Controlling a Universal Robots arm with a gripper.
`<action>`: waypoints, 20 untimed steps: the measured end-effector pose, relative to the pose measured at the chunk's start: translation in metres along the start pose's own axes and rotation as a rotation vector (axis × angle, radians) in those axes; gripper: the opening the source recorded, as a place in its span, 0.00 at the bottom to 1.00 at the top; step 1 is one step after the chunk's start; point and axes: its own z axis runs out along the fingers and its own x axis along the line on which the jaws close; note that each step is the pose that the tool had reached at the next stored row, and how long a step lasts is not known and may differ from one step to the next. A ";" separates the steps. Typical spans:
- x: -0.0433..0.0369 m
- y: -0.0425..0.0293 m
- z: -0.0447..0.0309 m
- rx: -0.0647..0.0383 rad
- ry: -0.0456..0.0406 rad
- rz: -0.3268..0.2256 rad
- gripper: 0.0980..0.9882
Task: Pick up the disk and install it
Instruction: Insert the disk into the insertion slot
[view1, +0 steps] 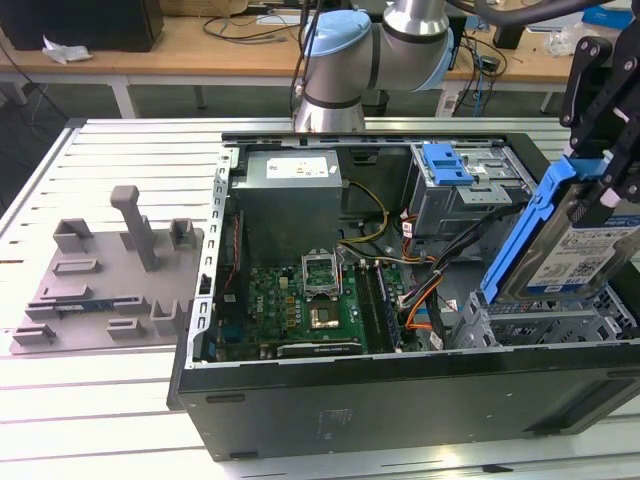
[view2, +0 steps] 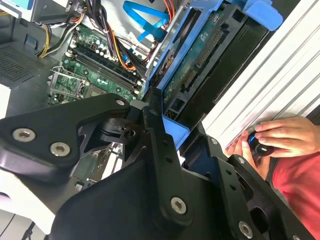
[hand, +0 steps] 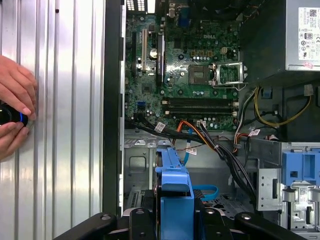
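The disk (view1: 572, 245), a silver-grey drive with a white-and-blue label and blue side rails, hangs tilted on edge over the metal drive cage (view1: 545, 325) at the exterior view's right end of the open computer case (view1: 330, 400). My gripper (view1: 597, 185) is shut on the disk from above, its black fingers (view1: 588, 95) clamping the rails. In the second wrist view the disk (view2: 200, 60) shows its circuit-board underside between the black fingers (view2: 160, 145). In the first wrist view the blue rail (hand: 174, 190) sits in my gripper (hand: 175, 216), above the cage floor.
Inside the case lie the green motherboard (view1: 305, 300), the grey power-supply box (view1: 290, 195), cable bundles (view1: 440, 265) and a second cage with a bare blue clip (view1: 445, 165). A grey fixture plate (view1: 110, 275) lies on the slatted table. A person's hand (hand: 15, 110) holds a knob beside the case.
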 end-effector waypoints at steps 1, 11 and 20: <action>0.0000 -0.0001 0.0003 0.000 0.0000 0.000 0.30; 0.0001 -0.0004 0.0030 0.000 0.0000 0.000 0.30; 0.0002 -0.0005 0.0067 0.000 0.0000 0.000 0.30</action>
